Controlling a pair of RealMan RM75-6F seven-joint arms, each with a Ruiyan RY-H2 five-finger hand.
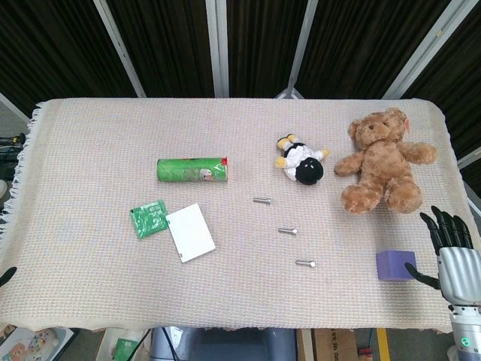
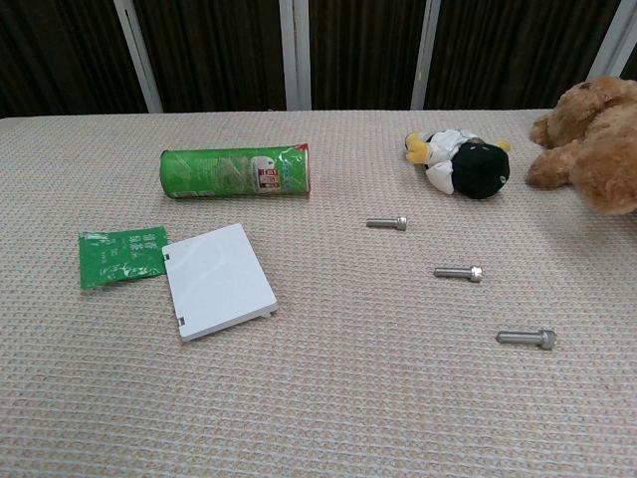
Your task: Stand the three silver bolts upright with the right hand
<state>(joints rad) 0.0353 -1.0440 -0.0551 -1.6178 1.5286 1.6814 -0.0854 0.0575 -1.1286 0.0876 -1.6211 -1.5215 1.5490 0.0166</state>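
Right hand (image 1: 453, 252) hovers at the counter's (image 1: 90, 293) near right corner, fingers spread, holding nothing; three silver bolts (image 1: 287, 231) lie flat mid-counter.

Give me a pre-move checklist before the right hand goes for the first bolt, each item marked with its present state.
1. Right hand free: ok. Fingers spread, holding nothing, at the table's right edge.
2. All bolts located: ok. Near bolt, middle bolt and far bolt all lie flat, none upright yet.
3. Room around each bolt: ok. They lie apart on bare cloth, touching nothing.
4. Path to the near bolt: not ok. The purple block sits between the right hand and that bolt.
5. Left hand out of the way: ok. Only a sliver shows at the far left edge; open or shut, cannot tell.
6. Teddy bear clear of the bolts: ok.
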